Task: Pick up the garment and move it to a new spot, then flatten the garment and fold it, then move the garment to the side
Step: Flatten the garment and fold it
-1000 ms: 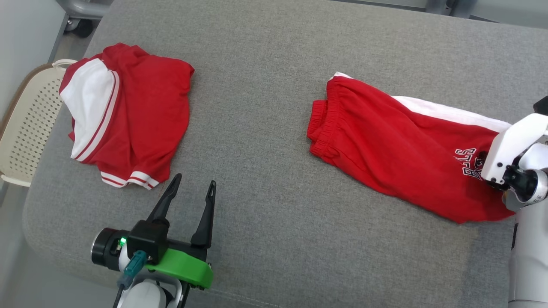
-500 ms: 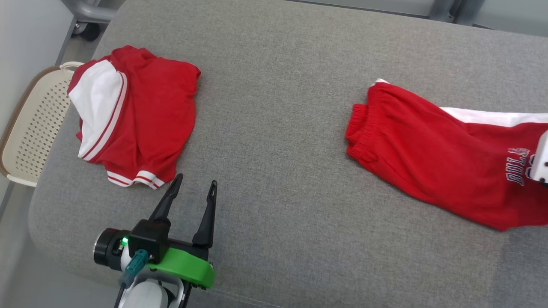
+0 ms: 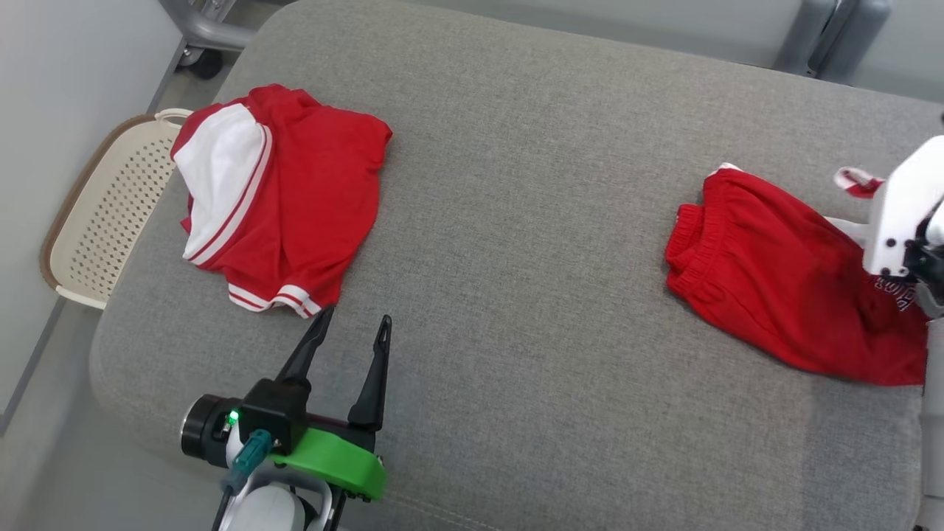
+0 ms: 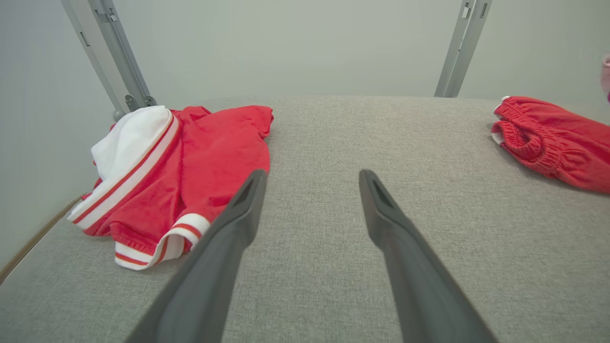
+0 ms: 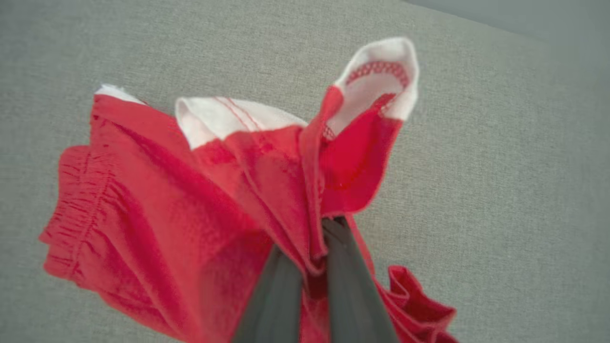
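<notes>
Red shorts (image 3: 767, 295) in the grip! Pinched tight between the right fingers (image 5: 350, 295), closed hard on a bunched edge of the cloth, at the right end of the grey surface (image 3: 516, 221), waistband end lying on it. Well along, by the look: pick-up, carrying to a new spot, flattening all done; folding in hand; shifting aside left to do. Left fingers (image 4: 224, 252) spread wide, holding nothing, hovering just beside the red-and-white top (image 3: 295, 199).
</notes>
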You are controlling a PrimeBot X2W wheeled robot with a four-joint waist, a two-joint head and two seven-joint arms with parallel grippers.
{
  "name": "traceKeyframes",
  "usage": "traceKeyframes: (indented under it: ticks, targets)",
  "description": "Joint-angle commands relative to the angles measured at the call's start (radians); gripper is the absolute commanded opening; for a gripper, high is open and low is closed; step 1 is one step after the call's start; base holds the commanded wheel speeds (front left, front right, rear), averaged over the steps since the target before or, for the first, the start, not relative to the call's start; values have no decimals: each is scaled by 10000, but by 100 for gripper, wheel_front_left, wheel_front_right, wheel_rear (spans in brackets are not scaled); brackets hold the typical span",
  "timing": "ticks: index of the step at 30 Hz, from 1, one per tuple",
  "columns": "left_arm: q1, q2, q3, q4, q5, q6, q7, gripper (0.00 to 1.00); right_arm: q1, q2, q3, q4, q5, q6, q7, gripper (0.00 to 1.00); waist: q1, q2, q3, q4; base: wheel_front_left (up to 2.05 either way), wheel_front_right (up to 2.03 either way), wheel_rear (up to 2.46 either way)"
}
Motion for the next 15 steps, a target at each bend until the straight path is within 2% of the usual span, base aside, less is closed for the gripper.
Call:
traceKeyframes:
  ticks: [1,8,15]
  targets:
    - [-25,-31,18,30,-39,-42,-4,100,-170,47,252,104,142,-14,-1,0,0,0,-58,224,0,0,0]
    - [73,-110,24,55,-56,-65,-4,100,-593,490,1059,992,381,-13,-316,0,0,0,-17,639,0,0,0]
    - [106,-155,-13,61,-32,-96,-4,100,-1180,1006,918,2148,44,-13,-1060,0,0,0,80,943,0,0,0]
